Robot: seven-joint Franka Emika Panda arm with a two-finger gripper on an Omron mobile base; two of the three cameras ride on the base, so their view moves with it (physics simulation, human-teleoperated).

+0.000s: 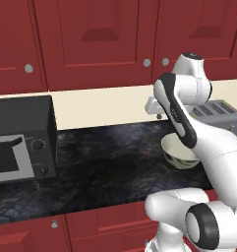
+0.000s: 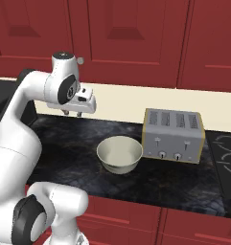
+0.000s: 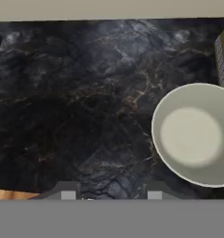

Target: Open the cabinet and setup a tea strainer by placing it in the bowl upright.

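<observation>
Empty-looking hand (image 3: 108,193) above dark counter (image 3: 76,102), beside cream bowl (image 3: 194,135).

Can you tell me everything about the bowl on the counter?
The bowl is round and cream, smooth and glossy like ceramic, with a faint bluish pattern outside. It sits upright on the dark marbled counter, just left of the silver toaster, close to it. It is empty inside. Nothing touches it but the counter.
</observation>
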